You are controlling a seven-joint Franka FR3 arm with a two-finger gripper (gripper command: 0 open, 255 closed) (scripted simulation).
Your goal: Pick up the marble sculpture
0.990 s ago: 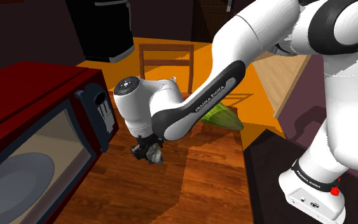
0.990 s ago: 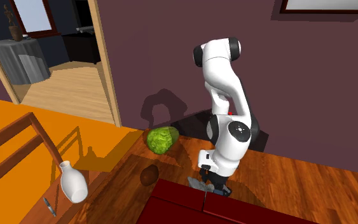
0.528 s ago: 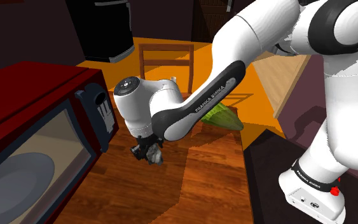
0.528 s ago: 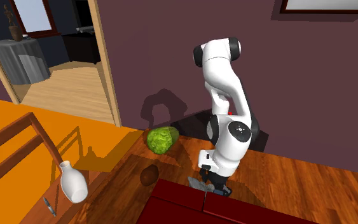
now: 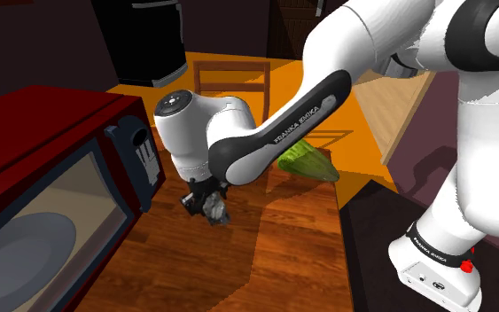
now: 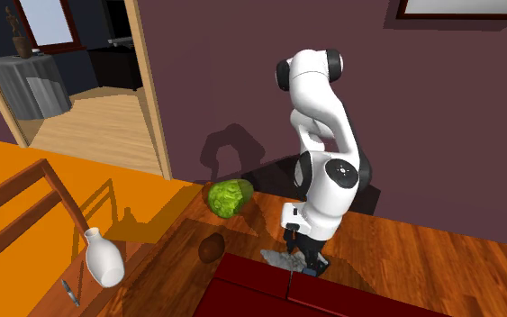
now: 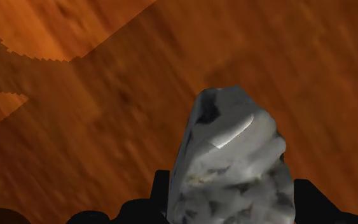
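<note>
The black gripper [image 5: 205, 201] hangs just beside the control-panel end of the red microwave [image 5: 52, 177], pointing down at the wooden table [image 5: 283, 261]. Its two fingers [image 7: 160, 191] are drawn in partway and clasp the grey-and-white mottled sculpture [image 7: 231, 159] between them, one against each flank. The sculpture is close beside the microwave's front, low over the table; whether it touches the wood cannot be told. A green leafy head [image 5: 307, 161] lies farther from the microwave, past the arm.
</note>
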